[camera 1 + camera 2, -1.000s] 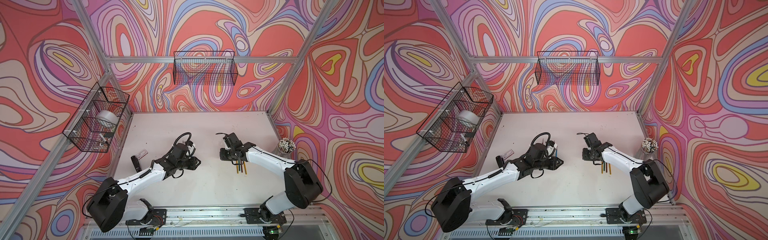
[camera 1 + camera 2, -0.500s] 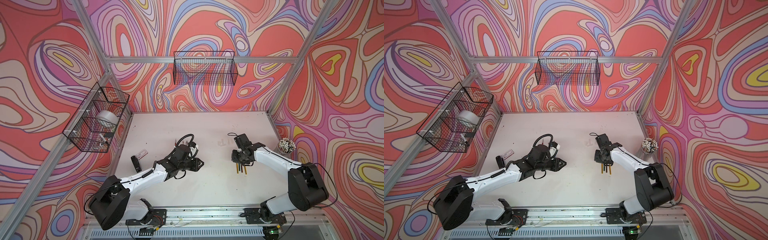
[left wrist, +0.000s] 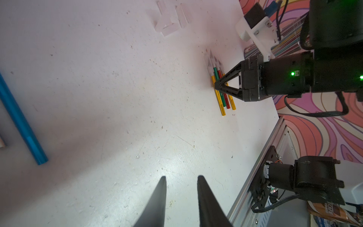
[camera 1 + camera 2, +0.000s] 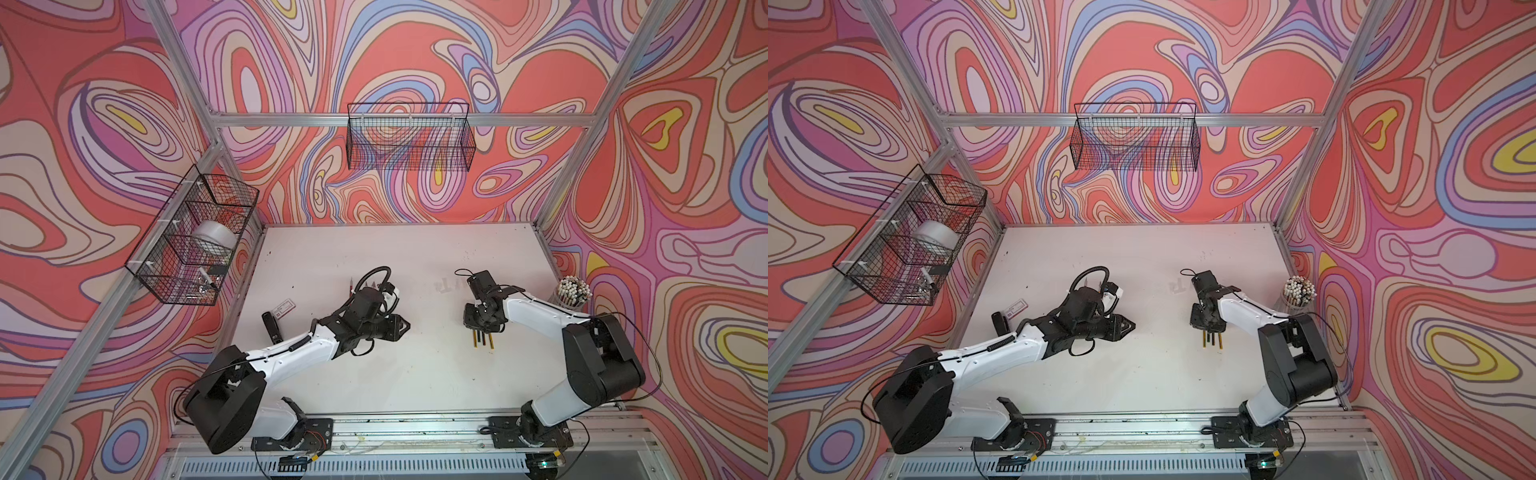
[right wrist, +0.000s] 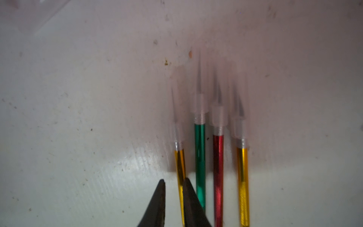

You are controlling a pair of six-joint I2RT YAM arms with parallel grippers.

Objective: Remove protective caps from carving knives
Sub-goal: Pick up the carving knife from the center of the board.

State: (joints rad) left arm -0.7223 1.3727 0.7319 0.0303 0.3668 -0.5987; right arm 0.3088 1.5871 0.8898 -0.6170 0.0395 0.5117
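While the right gripper (image 5: 174,179) sits low over the row of four carving knives (image 5: 200,157) right of centre on the table (image 4: 415,257), its jaws stand a narrow slit apart. They straddle the handle of the left-hand gold knife (image 5: 179,161). A sliver of table shows beside the handle, so I read it as not pinched yet.

Left gripper (image 3: 182,176) hangs over bare table left of the row, jaws apart, nothing in them.

Row, left to right: gold, green, red, gold. Handles point near, blades far. All four wear their protective caps (image 5: 218,116), translucent sleeves over the blades. A pile of loose caps (image 3: 170,19) lies farther back. A blue knife (image 3: 19,121) lies off to the left, tip out of frame.

Handling, my guess:
- Knives are light and stiff, with glossy handles, so slippery and prone to roll.
- Take the gold one on the textured lower handle, clear of the green neighbour.
- Caps look like thin soft plastic, friction fit. Pinch mid-sleeve and pull straight along the axis.
- Too hard a squeeze likely binds the sleeve on the blade.
- Blade tips look fine, so avoid side load.
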